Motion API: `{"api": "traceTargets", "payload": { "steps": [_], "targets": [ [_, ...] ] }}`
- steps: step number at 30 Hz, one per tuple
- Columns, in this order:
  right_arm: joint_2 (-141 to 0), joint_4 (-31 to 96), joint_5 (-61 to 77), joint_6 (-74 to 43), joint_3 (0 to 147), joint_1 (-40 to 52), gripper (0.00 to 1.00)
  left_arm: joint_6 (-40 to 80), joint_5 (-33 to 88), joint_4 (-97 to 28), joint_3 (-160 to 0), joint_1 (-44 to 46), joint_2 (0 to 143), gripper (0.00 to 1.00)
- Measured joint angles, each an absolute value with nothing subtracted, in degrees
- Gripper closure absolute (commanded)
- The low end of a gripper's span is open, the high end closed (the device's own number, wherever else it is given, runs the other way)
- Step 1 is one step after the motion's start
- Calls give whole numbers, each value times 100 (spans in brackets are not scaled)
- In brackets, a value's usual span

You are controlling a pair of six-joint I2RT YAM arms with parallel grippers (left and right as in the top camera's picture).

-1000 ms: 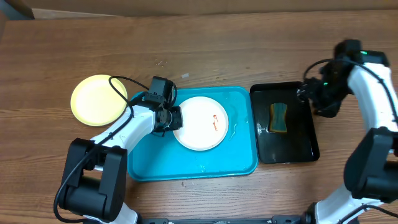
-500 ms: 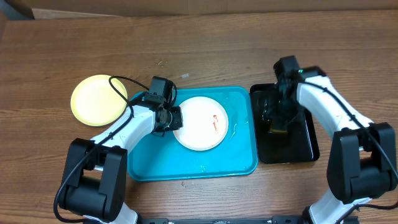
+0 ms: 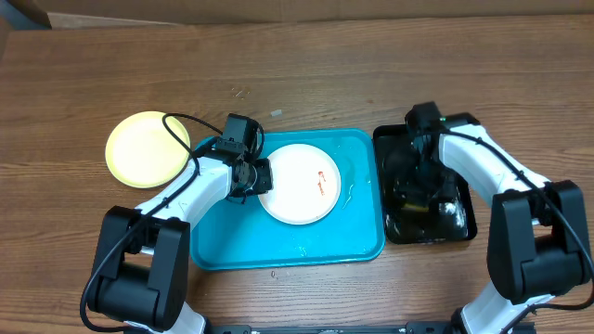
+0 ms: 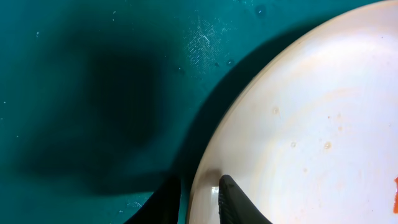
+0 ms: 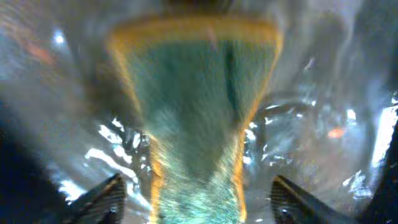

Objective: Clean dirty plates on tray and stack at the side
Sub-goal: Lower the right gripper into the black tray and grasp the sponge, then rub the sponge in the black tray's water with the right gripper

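A white plate (image 3: 299,183) with a small orange smear lies on the turquoise tray (image 3: 241,241). My left gripper (image 3: 263,176) is partly open around its left rim. In the left wrist view the left gripper (image 4: 199,190) has one finger on top of the plate (image 4: 311,124) and the other outside the rim, over the tray (image 4: 93,74). A pale yellow plate (image 3: 147,148) rests on the table to the left. My right gripper (image 3: 418,186) hangs open over a green and yellow sponge (image 5: 199,112). In the right wrist view the right gripper (image 5: 196,199) has a finger on either side of the sponge, apart from it.
A glossy black tray (image 3: 464,218), wet inside, stands right of the turquoise tray and holds the sponge. My right arm covers most of it from above. Bare wooden table (image 3: 306,65) stretches behind both trays.
My right arm has swung in from the far right and come down over the sponge in the black tray, its jaws widening. The left gripper and the white plate have not moved.
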State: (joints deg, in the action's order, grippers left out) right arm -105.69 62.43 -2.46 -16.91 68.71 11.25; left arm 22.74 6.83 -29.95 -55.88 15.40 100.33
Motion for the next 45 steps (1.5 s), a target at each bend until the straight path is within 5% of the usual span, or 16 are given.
{"api": "traceTargets", "payload": {
  "steps": [16,17,18,19,20,21,22,23,25,30,36,39,45],
  "targets": [
    [-10569,5124,-558,-1645,6840,1122,19,2272,683,-2998,-5588,1540,10033,76],
    [-10569,5061,-556,-1643,6779,1122,23,2270,683,-2998,-5588,1540,10033,76],
    [-10569,5013,-556,-1645,6709,1122,42,2270,683,-2998,-5588,1540,10033,76],
    [-10569,4965,-561,-1627,6652,1122,82,2270,683,-2998,-5588,1540,10033,75],
    [-10569,4901,-565,-1625,6602,1122,96,2268,683,-2998,-5588,1540,10033,74],
    [-10569,4849,-587,-1623,6580,1122,96,2263,683,-2998,-5588,1540,10033,73],
    [-10569,4803,-591,-1627,6565,1122,83,2250,683,-2998,-5588,1540,10033,72],
    [-10569,4746,-598,-1671,6558,1122,52,2252,683,-2998,-5588,1540,10033,71],
    [-10569,4698,-600,-1645,6558,1122,19,2250,683,-2995,-5588,1540,10033,68],
    [-10569,4947,-602,-1623,6602,1122,18,2233,683,-2998,-5588,1540,10033,58],
    [-10569,5290,-600,-1619,6678,1122,35,2211,683,-2882,-5588,1540,10033,59],
    [-10569,5360,-598,-1651,6678,1125,46,2189,683,-2814,-5588,1540,10033,68],
    [-10569,5352,-502,-1647,6678,1125,51,2067,681,-2738,-5588,1540,10033,87]
  ]
}}
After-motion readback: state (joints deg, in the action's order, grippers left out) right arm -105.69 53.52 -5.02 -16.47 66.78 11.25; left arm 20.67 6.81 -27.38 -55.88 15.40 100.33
